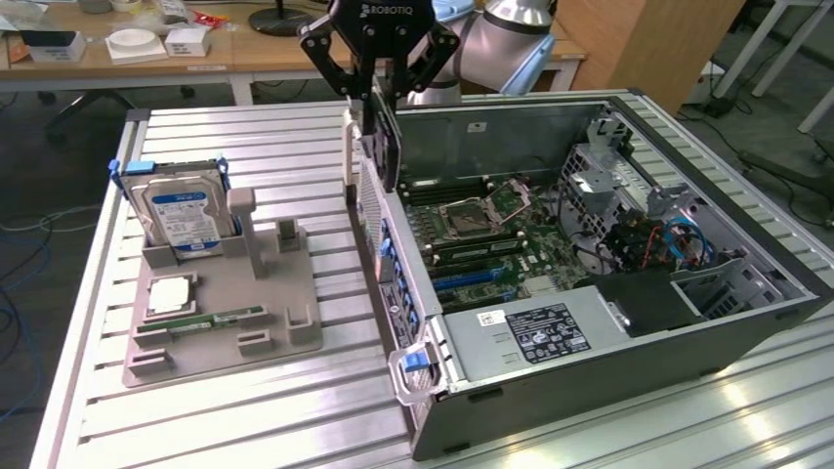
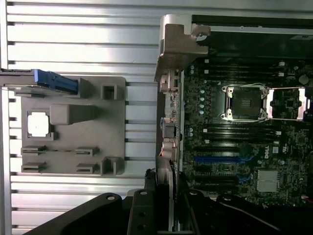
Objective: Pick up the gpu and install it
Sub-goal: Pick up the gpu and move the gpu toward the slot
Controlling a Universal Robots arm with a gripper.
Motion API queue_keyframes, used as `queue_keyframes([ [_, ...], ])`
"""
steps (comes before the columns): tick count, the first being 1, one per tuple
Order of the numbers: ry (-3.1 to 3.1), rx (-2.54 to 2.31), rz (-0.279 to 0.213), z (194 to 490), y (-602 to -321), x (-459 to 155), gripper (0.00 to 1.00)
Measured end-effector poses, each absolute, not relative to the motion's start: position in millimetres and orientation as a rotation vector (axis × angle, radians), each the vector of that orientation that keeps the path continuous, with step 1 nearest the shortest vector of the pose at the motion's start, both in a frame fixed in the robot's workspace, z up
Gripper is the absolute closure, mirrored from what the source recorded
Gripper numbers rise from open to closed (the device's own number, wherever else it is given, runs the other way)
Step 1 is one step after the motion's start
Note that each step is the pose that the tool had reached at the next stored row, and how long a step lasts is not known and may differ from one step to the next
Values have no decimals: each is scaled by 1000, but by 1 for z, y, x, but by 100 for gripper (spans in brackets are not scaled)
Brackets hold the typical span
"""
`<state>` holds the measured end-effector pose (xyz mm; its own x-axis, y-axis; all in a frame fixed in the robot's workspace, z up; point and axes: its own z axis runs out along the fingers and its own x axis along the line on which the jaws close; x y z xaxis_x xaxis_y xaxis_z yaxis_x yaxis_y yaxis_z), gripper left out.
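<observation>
While between fingers (image 1: 414,70), gpu (image 1: 379,147) above case wall (image 1: 391,293).

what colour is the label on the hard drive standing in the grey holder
Blue and white, on the hard drive; it shows best in the exterior view.

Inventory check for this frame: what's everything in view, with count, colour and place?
gpu: one, black, held upright above the case wall nearest the tray
hard drive: one, silver with blue label, standing in tray
CPU: one, silver, flat on tray
memory stick: one, green, on tray
tray: one, grey, exterior view's left
case: one, black, open, exterior view's right
motherboard: one, dark, inside case
table: one, silver, slatted
gripper: one, black, shut on gpu
</observation>
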<state>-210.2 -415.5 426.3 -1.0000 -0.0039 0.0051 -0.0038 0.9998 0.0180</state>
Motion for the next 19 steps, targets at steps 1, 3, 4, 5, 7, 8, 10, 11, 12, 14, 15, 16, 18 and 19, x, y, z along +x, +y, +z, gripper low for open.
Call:
queue_keyframes([
  [1,-3136,6,-28,426,-415,-209,73],
  [3,-3136,6,-28,426,-415,-208,73],
  [4,-3136,6,-28,426,-415,-207,73],
  [5,-3136,6,-28,426,-415,-206,73],
  [7,-3136,6,-28,426,-415,-204,73],
  [8,-3136,6,-28,426,-415,-204,73],
  [10,-3136,6,-28,426,-415,-202,73],
  [11,-3136,6,-28,426,-415,-201,73],
  [12,-3136,6,-28,426,-415,-200,73],
  [14,-3136,6,-28,426,-415,-199,73],
  [15,-3136,6,-28,426,-415,-198,73],
  [16,-3136,6,-28,426,-415,-197,73],
  [18,-3136,6,-28,426,-415,-195,73],
  [19,-3136,6,-28,426,-415,-194,73],
])
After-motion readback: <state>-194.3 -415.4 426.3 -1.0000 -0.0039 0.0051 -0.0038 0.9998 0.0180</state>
